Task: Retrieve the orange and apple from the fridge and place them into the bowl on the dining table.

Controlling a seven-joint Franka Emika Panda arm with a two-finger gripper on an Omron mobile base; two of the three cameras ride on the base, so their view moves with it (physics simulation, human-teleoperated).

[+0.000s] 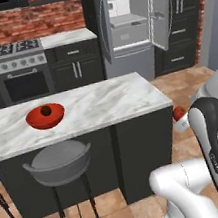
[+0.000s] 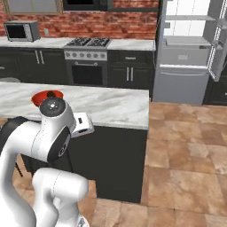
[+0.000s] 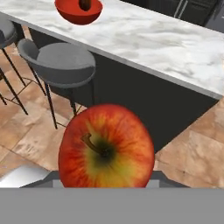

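Brick-walled kitchen, marble dining table (image 1: 95,106) ahead with the bowl (image 1: 45,116) on it, something dark already inside. Gripper (image 1: 179,117) is clamped on the apple (image 3: 106,147), beside the table's end. Apple looks firm, smooth, light; pinching across its widest girth seems safest against slipping.

this is a home kitchen, rendered rather than filmed. a red brick back wall (image 1: 24,19) runs behind black cabinets (image 1: 75,66) topped with white marble, with a steel gas stove and oven (image 1: 20,70) set among them and a small grey microwave (image 2: 22,31) on the counter. a tall grey french-door fridge (image 1: 127,26) stands open, its inside white. in front, a long white marble island table with grey veins (image 1: 95,108) has round grey stools (image 1: 59,163) tucked against it, over a terracotta tile floor (image 2: 186,150).
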